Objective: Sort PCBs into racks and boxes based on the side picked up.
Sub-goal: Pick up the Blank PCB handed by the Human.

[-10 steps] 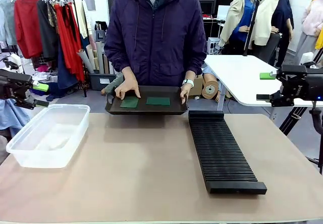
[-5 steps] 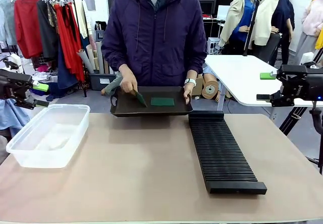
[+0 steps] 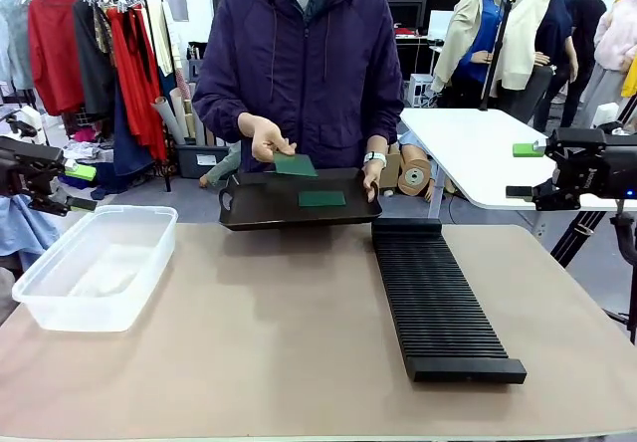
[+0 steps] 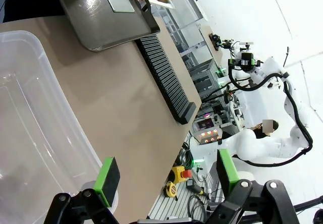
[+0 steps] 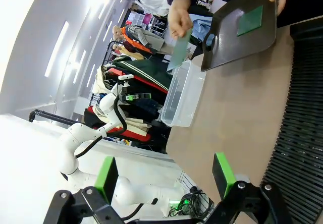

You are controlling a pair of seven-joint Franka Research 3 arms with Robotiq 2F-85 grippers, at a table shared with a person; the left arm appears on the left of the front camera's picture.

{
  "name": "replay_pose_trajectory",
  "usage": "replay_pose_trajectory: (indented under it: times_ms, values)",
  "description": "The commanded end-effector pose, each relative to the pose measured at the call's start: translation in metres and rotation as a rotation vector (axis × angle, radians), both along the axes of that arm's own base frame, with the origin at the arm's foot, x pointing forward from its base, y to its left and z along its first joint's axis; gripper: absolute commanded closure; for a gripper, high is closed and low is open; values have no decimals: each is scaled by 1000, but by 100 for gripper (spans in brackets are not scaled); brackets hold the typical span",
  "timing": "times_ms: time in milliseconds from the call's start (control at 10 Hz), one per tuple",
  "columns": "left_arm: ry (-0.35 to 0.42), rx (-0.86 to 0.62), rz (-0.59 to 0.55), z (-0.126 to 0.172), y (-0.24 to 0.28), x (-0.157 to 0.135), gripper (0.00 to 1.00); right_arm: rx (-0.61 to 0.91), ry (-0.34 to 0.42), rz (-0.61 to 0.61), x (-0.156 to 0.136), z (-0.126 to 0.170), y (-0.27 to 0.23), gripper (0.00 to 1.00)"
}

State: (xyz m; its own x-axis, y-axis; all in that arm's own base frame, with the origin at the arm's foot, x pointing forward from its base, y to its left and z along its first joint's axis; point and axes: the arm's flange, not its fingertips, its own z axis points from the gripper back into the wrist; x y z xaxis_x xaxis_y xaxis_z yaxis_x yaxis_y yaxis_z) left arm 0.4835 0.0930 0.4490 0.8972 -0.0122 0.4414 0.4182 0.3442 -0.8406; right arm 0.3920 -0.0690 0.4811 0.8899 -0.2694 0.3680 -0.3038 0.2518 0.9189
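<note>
The person's right hand (image 3: 264,141) pinches one thin, flat green board (image 3: 296,165) by its edge, just above a smooth black tray (image 3: 249,215). A second board (image 3: 321,199) lies flat on the tray, below that hand. Well away from the hand sit one finely slotted black rack (image 3: 438,303) and one clear, round-cornered plastic tub (image 3: 90,263). The left gripper (image 4: 166,176) and the right gripper (image 5: 165,175) are both spread wide and empty.

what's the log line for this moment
person: holds PCB above tray | second PCB: flat on tray | rack, tub: no PCB | left hand: open | right hand: open
</note>
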Motion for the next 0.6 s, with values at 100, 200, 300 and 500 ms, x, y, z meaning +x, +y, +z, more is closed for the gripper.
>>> replay_pose_trajectory:
  times_ms: [100,200,300,500]
  values:
    - [8,11,1,2,0,1,0,17,-9,-4,1,3,1,0]
    - [8,11,1,2,0,1,0,17,-9,-4,1,3,1,0]
    - [8,11,1,2,0,1,0,17,-9,-4,1,3,1,0]
    - [8,11,1,2,0,1,0,17,-9,-4,1,3,1,0]
